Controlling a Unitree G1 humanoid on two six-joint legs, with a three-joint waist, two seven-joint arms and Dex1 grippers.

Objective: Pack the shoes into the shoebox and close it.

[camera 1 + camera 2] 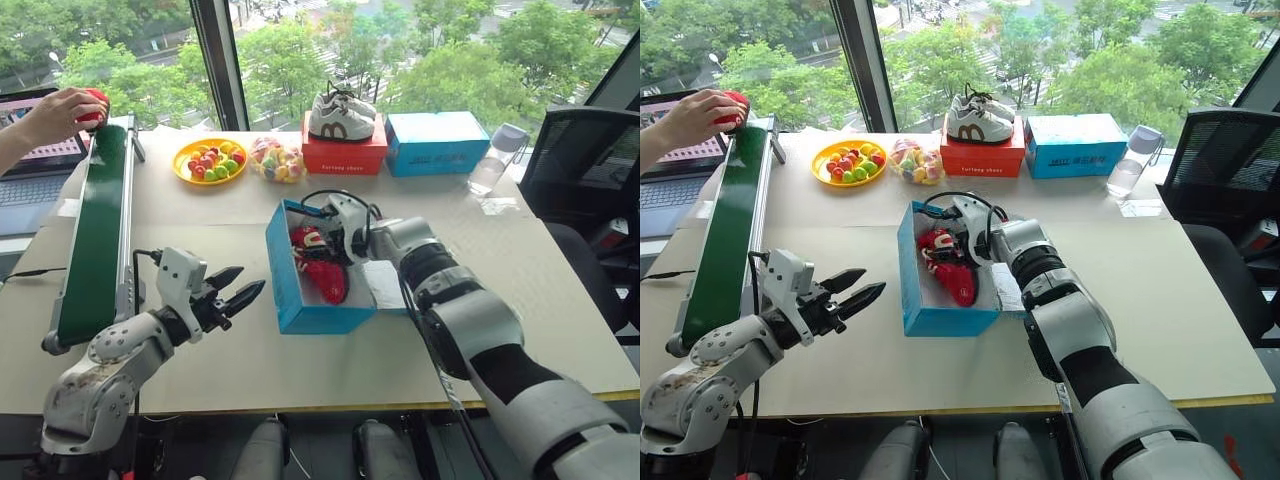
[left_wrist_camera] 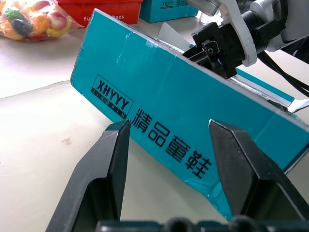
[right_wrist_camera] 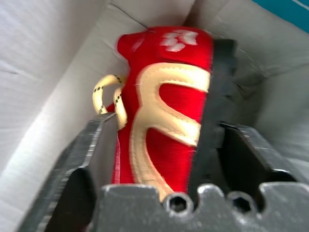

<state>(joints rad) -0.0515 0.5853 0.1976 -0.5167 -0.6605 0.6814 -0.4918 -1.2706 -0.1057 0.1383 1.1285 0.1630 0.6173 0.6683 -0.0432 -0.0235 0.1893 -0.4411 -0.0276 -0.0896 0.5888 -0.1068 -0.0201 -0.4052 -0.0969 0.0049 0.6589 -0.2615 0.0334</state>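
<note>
The blue shoebox stands open in the middle of the table, its flap lid lying out to the right. One red shoe lies inside it. My right gripper reaches down into the box. In the right wrist view its fingers stand wide apart around a red shoe with a pale yellow side mark; one finger touches the shoe, the other stands off it. My left gripper hovers open to the left of the box, level with its side wall, with nothing between its fingers.
A green conveyor belt runs along the left edge, and a person's hand holds something red at its far end. At the back are a yellow fruit plate, a sweets bag, a red box bearing white-grey sneakers, another blue box and a bottle.
</note>
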